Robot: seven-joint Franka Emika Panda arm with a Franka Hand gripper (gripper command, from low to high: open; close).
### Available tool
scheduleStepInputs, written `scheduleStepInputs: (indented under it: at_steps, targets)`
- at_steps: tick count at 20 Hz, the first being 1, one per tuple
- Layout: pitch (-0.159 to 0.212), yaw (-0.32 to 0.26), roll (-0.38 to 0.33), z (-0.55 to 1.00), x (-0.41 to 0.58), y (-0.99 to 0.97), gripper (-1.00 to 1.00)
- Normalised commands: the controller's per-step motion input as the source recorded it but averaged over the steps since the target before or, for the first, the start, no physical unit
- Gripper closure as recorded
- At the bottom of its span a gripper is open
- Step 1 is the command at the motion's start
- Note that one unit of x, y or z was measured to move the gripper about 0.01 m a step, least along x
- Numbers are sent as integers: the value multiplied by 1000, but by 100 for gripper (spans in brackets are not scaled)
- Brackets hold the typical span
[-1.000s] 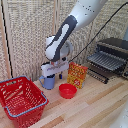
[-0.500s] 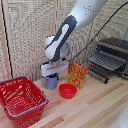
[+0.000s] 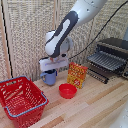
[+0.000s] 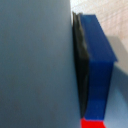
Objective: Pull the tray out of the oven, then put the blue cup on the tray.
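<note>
Pincer (image 3: 50, 69) down on the blue cup (image 3: 49, 77), tray (image 3: 107, 60) already drawn out of the oven (image 3: 114, 54).

The cup is held a little above the wooden surface (image 3: 95, 107) just beside the orange box (image 3: 77, 75), with the red bowl (image 3: 67, 90) near. The wrist view shows a dark pad against blue wall, so the pincer looks pinched on the cup. A thin wall hold could let it swing, clip the box, or slip off.

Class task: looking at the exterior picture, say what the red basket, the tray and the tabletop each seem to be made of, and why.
Red basket: probably plastic; uniform bright red lattice walls.
Tray: looks like dark metal; thin parallel bars with a dull sheen.
Tabletop: wood or wood-look laminate; pale surface with grain lines.
</note>
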Motion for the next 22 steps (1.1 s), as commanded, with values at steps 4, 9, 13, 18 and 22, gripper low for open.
scheduleStepInputs:
  at_steps: [4, 9, 13, 18, 22]
  targets:
    - [55, -198, 65, 839, 198, -1, 100]
    - [53, -193, 25, 989, 118, -182, 100]
    - [18, -182, 58, 862, 82, -451, 100]
    - [-1, -97, 99, 573, 0, -689, 100]
    - [-39, -65, 100, 293, 0, -806, 100]
